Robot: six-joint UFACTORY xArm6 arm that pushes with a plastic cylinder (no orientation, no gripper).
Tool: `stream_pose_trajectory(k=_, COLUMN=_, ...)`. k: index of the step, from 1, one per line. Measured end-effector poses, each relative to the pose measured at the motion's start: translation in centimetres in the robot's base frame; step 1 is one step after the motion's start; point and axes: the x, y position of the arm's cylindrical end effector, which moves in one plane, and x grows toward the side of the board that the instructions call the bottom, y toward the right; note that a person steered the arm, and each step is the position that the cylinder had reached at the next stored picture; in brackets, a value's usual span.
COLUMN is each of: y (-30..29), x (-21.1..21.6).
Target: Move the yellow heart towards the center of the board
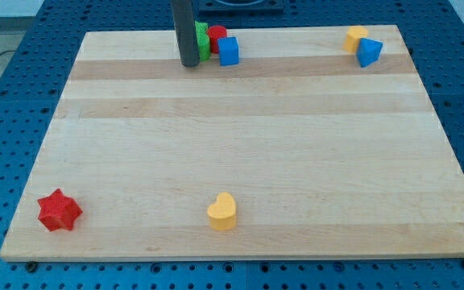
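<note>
My tip [190, 64], a bare rod with no jaws, rests near the wooden board's [248, 145] top edge beside the green block [203, 42], well apart from the yellow heart-shaped block [222, 212] near the bottom edge, awaiting its upward push.

A heart [222, 212] lies at the board's [256, 137] bottom, a star [59, 210] far to its left, other blocks along the top.

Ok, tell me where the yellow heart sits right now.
The yellow heart lies near the board's bottom edge, about mid-width, with the red star far off to the view's left. My tip is at the top.
</note>
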Motion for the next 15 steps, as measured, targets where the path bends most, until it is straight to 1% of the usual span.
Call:
stream_pose_trajectory(k=1, y=1.4, x=4.5)
stream_pose_trajectory(k=2, y=7.4, x=9.5)
stream_pose_trajectory(k=3, y=12.1, x=16.3)
stream_pose_trajectory(k=4, y=12.8, x=23.7)
stream_pose_trajectory(k=5, y=12.1, x=29.6)
stream_pose_trajectory(k=6, y=10.0, x=32.7)
stream_pose_trajectory(k=7, y=5.4, x=31.9)
stream_pose_trajectory(k=8, y=5.2, x=28.2)
stream_pose_trajectory(k=9, y=8.9, x=24.9)
stream_pose_trajectory(k=10, y=10.2, x=23.2)
stream_pose_trajectory(k=11, y=9.0, x=23.4)
stream_pose_trajectory(k=12, y=5.9, x=24.3)
stream_pose_trajectory(k=13, y=6.3, x=21.5)
stream_pose_trajectory(k=14, y=9.6, x=16.9)
stream_pose_trajectory(k=15, y=11.8, x=15.5)
